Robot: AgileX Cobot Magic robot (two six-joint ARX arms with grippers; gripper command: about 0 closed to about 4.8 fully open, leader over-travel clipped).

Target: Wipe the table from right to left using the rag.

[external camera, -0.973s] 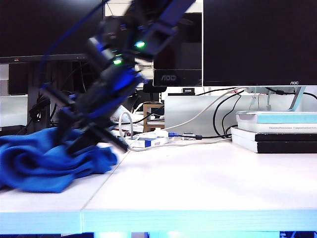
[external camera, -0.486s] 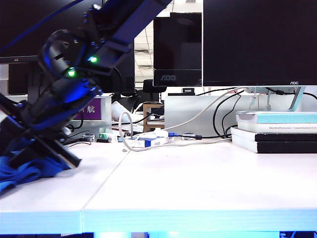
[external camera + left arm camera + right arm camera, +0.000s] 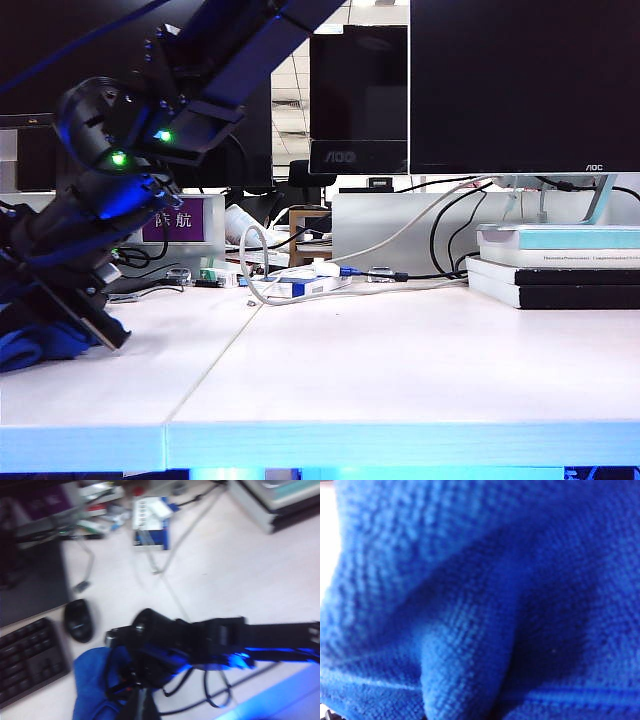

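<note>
The blue rag [image 3: 35, 348] lies bunched at the far left of the pale table [image 3: 400, 365], mostly cut off by the edge of the exterior view. My right arm reaches across to it, and the right gripper [image 3: 105, 332] presses down at the rag's edge, shut on the cloth. From above, the left wrist view shows the rag [image 3: 92, 685] under that dark arm and its gripper [image 3: 125, 682]. Blue terry folds of the rag [image 3: 470, 605] fill the right wrist view and hide the fingers. A blurred dark shape low in the left wrist view may be my left gripper [image 3: 142, 707].
A black keyboard [image 3: 30, 660] and a mouse [image 3: 79, 621] lie just behind the rag. A small blue-and-white box with cables [image 3: 300, 283] sits mid-table at the back. Stacked books [image 3: 560, 265] stand at the right, monitors [image 3: 520, 80] behind, and a purple name sign at the back left.
My right arm has swept left across the table, dragging the rag with it. The rag has gone from left of centre to the far left edge.
</note>
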